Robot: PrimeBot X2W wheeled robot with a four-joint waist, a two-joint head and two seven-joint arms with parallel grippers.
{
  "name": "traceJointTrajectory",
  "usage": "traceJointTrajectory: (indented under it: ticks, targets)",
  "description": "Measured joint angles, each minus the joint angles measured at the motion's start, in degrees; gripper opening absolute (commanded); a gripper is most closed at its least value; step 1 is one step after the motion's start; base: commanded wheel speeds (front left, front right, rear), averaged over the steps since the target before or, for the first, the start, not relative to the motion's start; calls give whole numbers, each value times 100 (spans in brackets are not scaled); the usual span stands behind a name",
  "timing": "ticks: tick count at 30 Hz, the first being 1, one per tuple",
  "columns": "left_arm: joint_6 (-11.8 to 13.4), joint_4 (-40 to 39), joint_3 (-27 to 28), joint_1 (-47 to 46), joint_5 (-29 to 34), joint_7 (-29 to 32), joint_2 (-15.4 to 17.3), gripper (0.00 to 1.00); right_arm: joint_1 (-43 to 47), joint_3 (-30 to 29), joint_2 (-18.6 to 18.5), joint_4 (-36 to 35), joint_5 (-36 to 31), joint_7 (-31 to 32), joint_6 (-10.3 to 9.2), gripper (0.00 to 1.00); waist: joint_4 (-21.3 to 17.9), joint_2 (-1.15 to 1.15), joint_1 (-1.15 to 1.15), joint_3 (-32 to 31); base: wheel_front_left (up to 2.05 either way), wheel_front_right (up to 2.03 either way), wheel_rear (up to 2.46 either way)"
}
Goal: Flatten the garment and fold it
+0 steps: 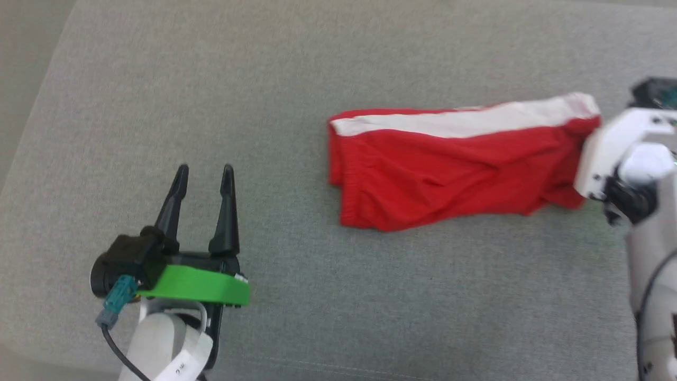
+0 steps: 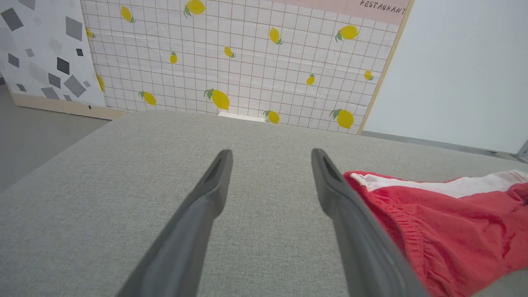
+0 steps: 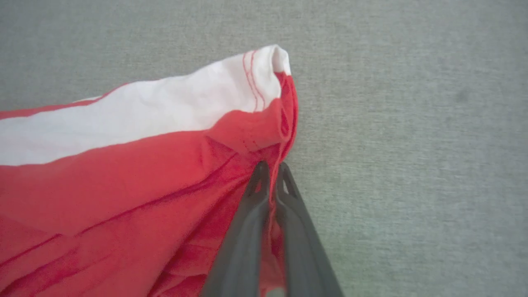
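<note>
The red shorts (image 1: 444, 169) lie stretched sideways on the grey cushion, a white stripe (image 1: 465, 120) along their far edge and the gathered waistband at their left end. My right gripper (image 3: 271, 172) is shut on the hem edge at the right end of the shorts (image 3: 123, 173), a thin fold of red cloth pinched between its fingers. In the head view its fingertips are hidden behind the white wrist (image 1: 608, 153). My left gripper (image 1: 205, 174) stands open over bare cushion, well left of the waistband, holding nothing. The left wrist view has the shorts (image 2: 445, 222) just right of its right finger (image 2: 330, 181).
The grey fabric cushion (image 1: 296, 296) spreads under everything, its left edge (image 1: 37, 106) falling to the floor. Beyond its far edge, the left wrist view shows a lemon-print tiled panel (image 2: 247, 57) and a pale wall (image 2: 462, 70).
</note>
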Motion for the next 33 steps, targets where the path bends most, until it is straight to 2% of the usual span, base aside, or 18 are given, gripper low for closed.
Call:
traceJointTrajectory:
  ticks: [4,8,13,18,25,29,33]
  targets:
    - [0,60,4,133,-1,0,0,100,495,-325,-133,-553,-57,-34,0,0,-99,0,0,-169,0,0,0]
    - [0,93,-21,182,0,0,-1,100,867,-635,-191,-1056,-386,-59,0,0,-198,0,0,-285,0,0,0]
    - [-1,142,-65,193,1,0,-1,100,1160,-524,-105,-1712,-633,-111,0,0,-242,0,0,-386,0,0,0]
    - [-1,175,-92,234,9,0,-1,100,1383,269,38,-2609,-610,-40,0,0,-224,0,0,-475,0,0,0]
    - [-1,183,-140,277,25,0,-1,100,1475,1704,24,-3534,-397,514,0,0,-167,0,0,-476,0,0,0]
    - [-1,183,-222,267,23,0,-1,100,1399,2457,-57,-3526,-277,719,0,0,-103,0,0,-412,0,0,0]
    - [-1,186,-290,253,-8,0,-1,100,1175,3063,-30,-3162,-97,809,0,0,-10,0,0,-333,0,0,0]
